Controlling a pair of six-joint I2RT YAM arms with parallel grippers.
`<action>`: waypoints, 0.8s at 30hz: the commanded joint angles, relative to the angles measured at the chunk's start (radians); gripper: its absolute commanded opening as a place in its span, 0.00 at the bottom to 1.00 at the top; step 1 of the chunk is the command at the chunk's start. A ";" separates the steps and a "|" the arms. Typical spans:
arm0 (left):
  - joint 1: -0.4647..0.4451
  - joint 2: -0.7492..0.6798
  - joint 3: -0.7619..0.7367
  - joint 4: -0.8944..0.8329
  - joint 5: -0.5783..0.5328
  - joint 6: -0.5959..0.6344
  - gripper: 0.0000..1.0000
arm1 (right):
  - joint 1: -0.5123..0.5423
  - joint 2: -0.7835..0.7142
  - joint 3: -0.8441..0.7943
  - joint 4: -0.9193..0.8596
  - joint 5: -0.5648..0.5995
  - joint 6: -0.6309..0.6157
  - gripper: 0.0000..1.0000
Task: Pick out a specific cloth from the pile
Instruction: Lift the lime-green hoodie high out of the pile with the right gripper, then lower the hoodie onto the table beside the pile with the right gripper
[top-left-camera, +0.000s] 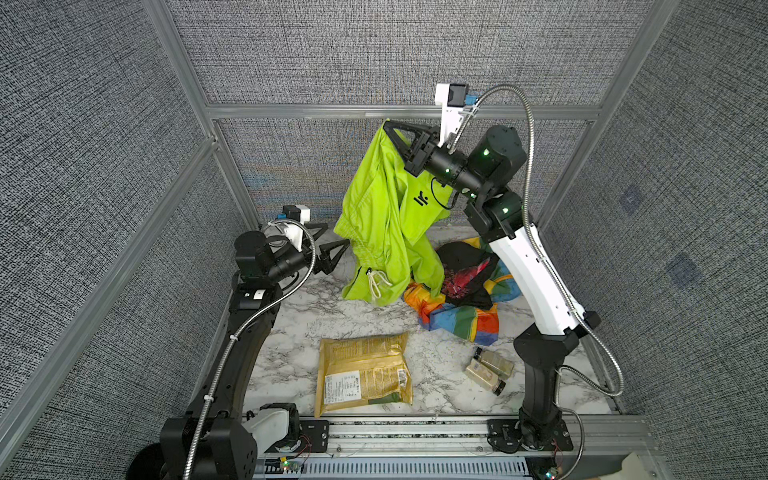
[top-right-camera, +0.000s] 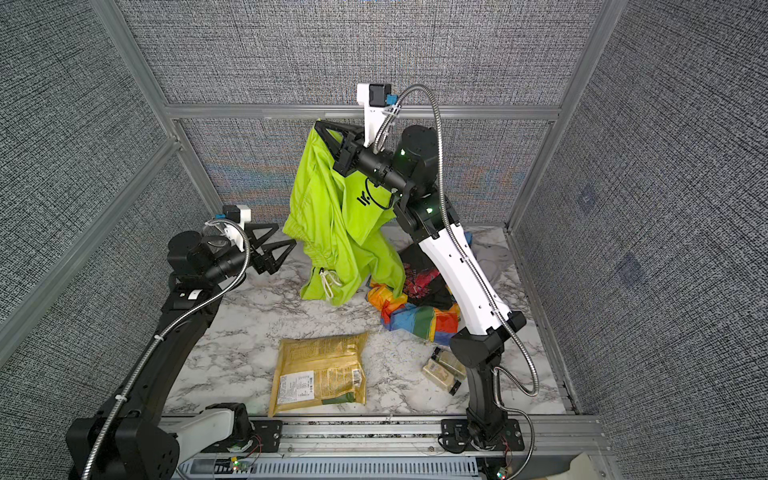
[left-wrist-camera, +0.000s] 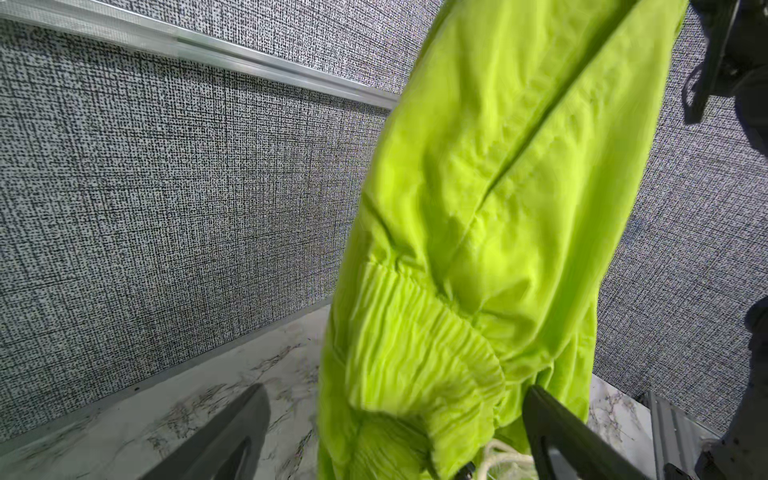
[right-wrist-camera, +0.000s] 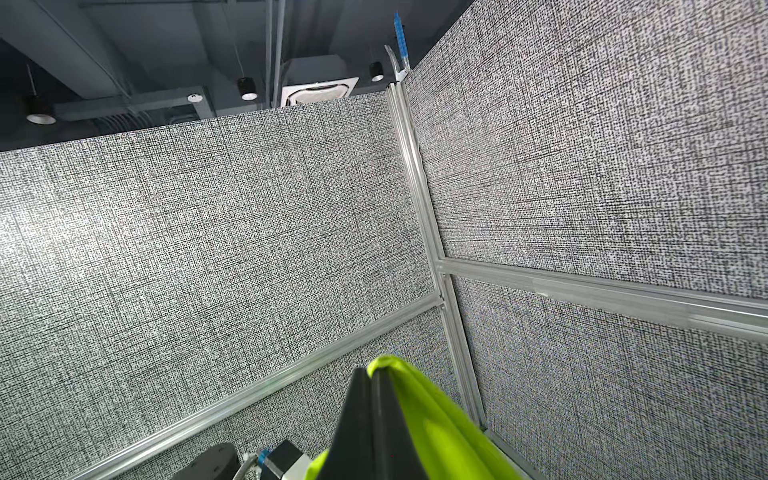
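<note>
Hanging from right hand: one cloth.

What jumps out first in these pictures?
A bright lime-green garment hangs high at the back, pinched at its top in the right claw, its hem trailing toward the marble table. The left claw waits wide open beside it. A heap of colourful cloths lies behind on the right.

Black-and-white arms, corrugated silver cables, green lights.
</note>
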 joint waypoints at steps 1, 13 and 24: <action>0.001 0.009 -0.004 0.080 0.027 -0.027 0.98 | 0.003 0.013 0.020 0.123 0.004 0.023 0.00; 0.001 0.005 -0.007 0.086 0.023 -0.031 0.95 | 0.021 0.085 -0.005 0.169 -0.066 0.113 0.00; 0.003 0.004 -0.007 0.079 0.015 -0.024 0.94 | 0.045 0.088 -0.171 0.123 -0.086 0.116 0.00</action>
